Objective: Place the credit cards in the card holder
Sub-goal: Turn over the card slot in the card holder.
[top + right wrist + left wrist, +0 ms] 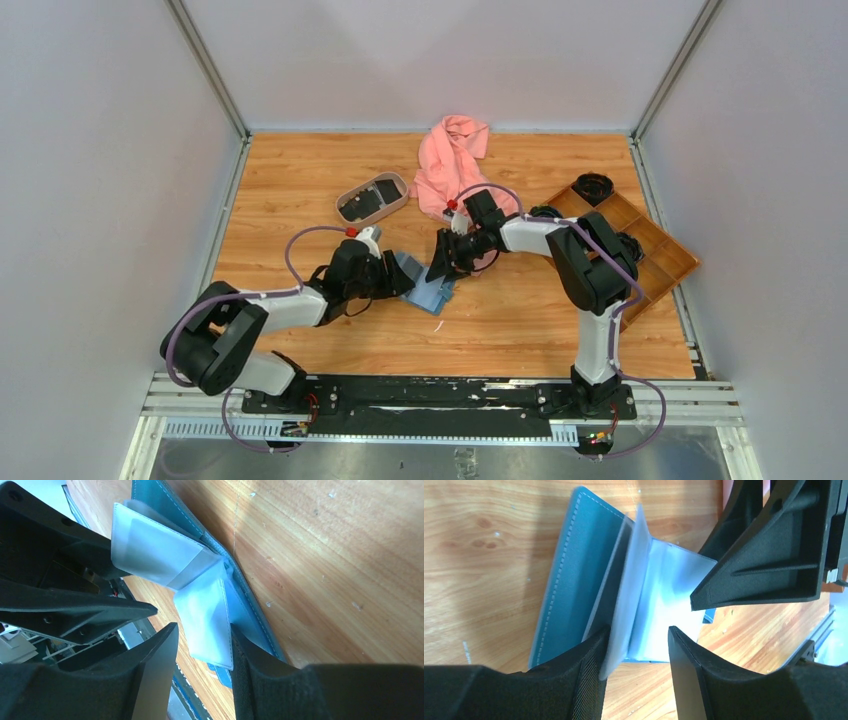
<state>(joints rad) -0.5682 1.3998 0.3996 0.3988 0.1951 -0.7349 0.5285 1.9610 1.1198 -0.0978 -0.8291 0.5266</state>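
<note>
Card holder [428, 291] lies open on the table [300, 170] between both arms; black credit cards [367, 203] sit in the beige tray [343, 197] behind it. Left gripper [638, 635] jaws apart, straddling a clear sleeve [629, 595]; right gripper [202, 630] jaws apart, second sleeve [210, 615] against one finger.

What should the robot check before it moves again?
1. The holder lies open: ok.
2. The left gripper is around a sleeve: ok.
3. Its jaws pinch that sleeve: not ok, a gap shows.
4. The right gripper is around a second sleeve: ok, but unpinched.
5. A gripper holds a card: not ok; the cards lie in the tray.
6. Sleeves are empty: cannot tell.
</note>
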